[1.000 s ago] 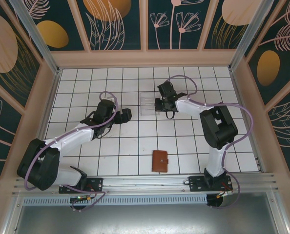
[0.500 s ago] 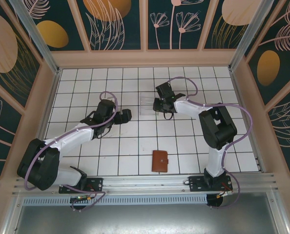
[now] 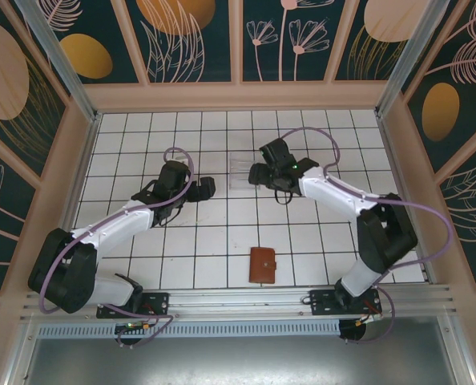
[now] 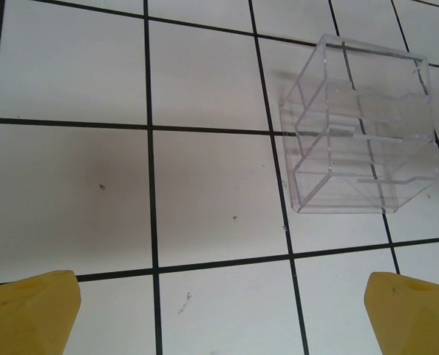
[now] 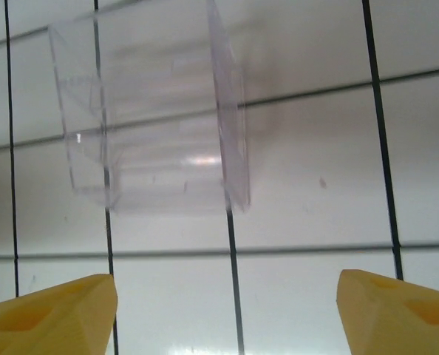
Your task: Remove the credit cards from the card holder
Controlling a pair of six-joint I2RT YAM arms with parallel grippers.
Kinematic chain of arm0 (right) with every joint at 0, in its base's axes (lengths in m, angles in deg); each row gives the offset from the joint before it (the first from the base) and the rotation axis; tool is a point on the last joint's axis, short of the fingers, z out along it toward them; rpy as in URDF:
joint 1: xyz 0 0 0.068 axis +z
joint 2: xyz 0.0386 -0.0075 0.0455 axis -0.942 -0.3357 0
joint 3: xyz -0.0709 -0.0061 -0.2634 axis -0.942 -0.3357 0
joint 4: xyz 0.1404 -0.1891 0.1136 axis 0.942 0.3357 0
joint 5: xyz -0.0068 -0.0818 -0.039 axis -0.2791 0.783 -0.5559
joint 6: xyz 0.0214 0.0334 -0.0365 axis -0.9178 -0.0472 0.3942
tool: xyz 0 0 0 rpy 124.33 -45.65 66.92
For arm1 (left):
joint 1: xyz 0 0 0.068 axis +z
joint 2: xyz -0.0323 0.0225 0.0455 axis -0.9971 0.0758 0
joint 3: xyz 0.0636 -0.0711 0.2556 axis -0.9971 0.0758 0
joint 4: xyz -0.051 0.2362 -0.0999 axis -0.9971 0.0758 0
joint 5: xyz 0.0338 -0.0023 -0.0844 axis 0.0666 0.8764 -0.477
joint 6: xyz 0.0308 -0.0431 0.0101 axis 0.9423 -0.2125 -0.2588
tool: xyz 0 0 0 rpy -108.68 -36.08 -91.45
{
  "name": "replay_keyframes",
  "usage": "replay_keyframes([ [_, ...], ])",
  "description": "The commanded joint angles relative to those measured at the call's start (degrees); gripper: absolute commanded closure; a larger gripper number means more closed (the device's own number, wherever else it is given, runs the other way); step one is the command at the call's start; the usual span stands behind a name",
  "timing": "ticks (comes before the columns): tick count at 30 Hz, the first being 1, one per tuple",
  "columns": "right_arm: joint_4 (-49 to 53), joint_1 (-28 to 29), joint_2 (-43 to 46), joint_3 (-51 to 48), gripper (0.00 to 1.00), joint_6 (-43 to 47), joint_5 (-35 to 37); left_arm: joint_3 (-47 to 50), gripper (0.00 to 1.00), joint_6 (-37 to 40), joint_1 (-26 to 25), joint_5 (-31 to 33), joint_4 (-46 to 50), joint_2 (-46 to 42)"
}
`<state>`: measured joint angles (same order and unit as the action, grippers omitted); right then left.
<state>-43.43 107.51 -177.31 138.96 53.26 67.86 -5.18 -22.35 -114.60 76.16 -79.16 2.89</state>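
A: What is changed against the earlier frames?

B: The right arm's elbow is swung outward, well to the right of the clear stand (image 3: 240, 168). The right gripper (image 3: 256, 173) is shifted slightly and is now just beside the stand's right edge. In the right wrist view its fingers (image 5: 49, 310) are spread wide at the two lower corners, with nothing between them and the stand (image 5: 153, 126) ahead. The left gripper (image 3: 206, 188) is recorded as unmoved, near the stand on its left side. Its fingers (image 4: 35, 310) are likewise set wide apart with nothing held, and the stand (image 4: 360, 140) lies ahead and to the right.

A: Where is the card holder, and how is it oriented?

B: The card holder (image 3: 263, 265) is not displaced. It is laid flat and folded shut on the white tiled table (image 3: 222, 233), well apart from the stand, on the side toward the arm bases and slightly right of it. Its long axis is aligned roughly from the bases toward the stand. The small closing tab is turned to its right edge. It is touched by neither gripper.
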Motion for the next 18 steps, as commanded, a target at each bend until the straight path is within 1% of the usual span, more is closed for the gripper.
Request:
replay_keyframes([
  [1,7.8,3.1,4.9,-4.4,0.03,-6.9,1.4,-1.8,0.02,2.0,-0.2,2.2,1.6,-0.2],
  [2,8.5,4.2,6.1,-5.8,0.01,-8.7,0.7,-1.9,0.02,2.1,-0.2,2.9,1.8,-0.3],
  [8,12.4,12.6,9.5,-12.2,0.01,-18.4,-1.7,-1.5,0.02,2.4,-0.2,5.4,1.6,-1.9],
  [14,13.2,20.8,8.9,-17.1,0.01,-25.2,-4.6,-1.3,0.01,2.9,-0.2,6.8,1.8,-3.5],
  [18,13.5,25.0,7.4,-18.1,0.01,-27.6,-5.1,-1.7,0.02,3.2,-0.2,7.3,2.6,-4.1],
])
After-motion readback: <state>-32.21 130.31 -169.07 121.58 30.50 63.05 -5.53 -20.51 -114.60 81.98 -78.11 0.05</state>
